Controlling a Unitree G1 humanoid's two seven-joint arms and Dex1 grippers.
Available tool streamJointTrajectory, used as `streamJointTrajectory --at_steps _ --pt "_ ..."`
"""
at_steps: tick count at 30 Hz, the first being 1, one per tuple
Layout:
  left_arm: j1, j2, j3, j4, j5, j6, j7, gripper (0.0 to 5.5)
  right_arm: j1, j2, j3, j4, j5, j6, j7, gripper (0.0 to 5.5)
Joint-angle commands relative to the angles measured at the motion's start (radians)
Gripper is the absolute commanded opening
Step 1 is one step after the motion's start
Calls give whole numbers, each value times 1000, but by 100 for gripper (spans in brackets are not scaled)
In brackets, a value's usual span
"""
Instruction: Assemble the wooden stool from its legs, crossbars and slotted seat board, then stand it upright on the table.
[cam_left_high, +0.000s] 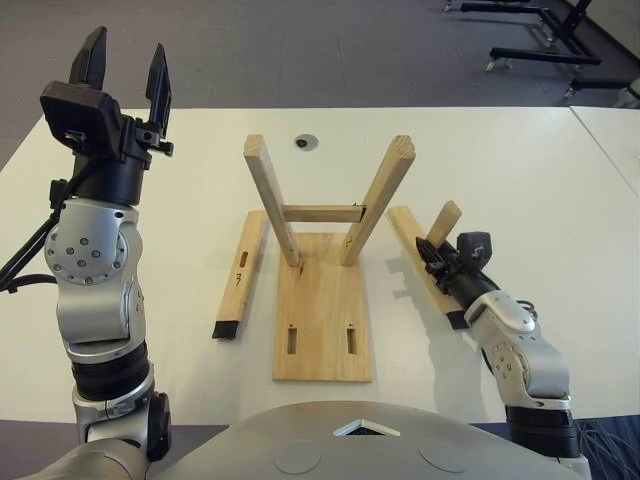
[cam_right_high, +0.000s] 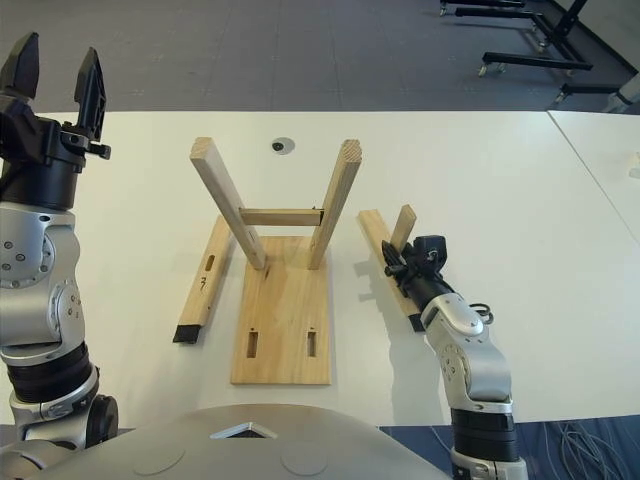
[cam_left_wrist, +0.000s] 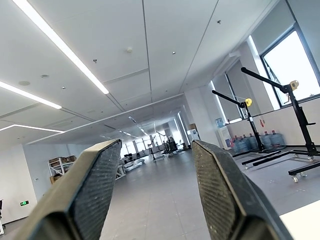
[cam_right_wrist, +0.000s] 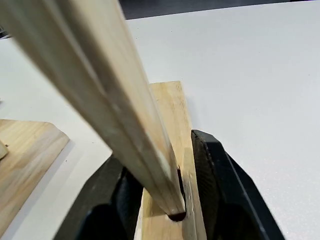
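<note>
The slotted seat board (cam_left_high: 322, 310) lies flat mid-table. Two legs (cam_left_high: 272, 195) (cam_left_high: 378, 198) stand tilted in its far slots, joined by a crossbar (cam_left_high: 320, 213). A loose leg (cam_left_high: 240, 272) with a black foot lies flat along the board's left side. Right of the board lies another leg (cam_left_high: 412, 240) with a short crossbar (cam_left_high: 444, 224) stuck upright in its slot. My right gripper (cam_left_high: 438, 262) lies low on that leg, its fingers (cam_right_wrist: 215, 185) hugging both sides of the wood (cam_right_wrist: 170, 115) at the slot. My left gripper (cam_left_high: 122, 75) is raised high over the table's left side, open and holding nothing, its pads (cam_left_wrist: 95, 195) pointing at the ceiling.
The white table (cam_left_high: 520, 180) has a small round grommet hole (cam_left_high: 304, 142) behind the stool. Its front edge runs close to the board's near end. A second table (cam_left_high: 615, 130) adjoins at the right. Wheeled black stands (cam_left_high: 545, 50) are on the floor beyond.
</note>
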Motion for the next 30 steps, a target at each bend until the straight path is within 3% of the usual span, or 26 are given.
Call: streamJointTrajectory --at_steps 1,10,16,19,30 --pt "-20 2 -2 5 1 -1 1 255 -33 9 -10 -25 2 15 -10 222" --pt "-26 13 3 14 7 -6 -4 255 -84 15 -94 -90 49 -17 -7 368" --pt "-7 13 19 3 12 -3 1 255 -237 1 -179 -224 219 36 -22 368" --pt "-9 12 16 8 12 -1 -1 255 -343 11 -168 -268 275 87 -82 368" --pt "-27 10 -1 35 16 -25 -6 255 -478 -25 -139 -280 261 135 -164 368"
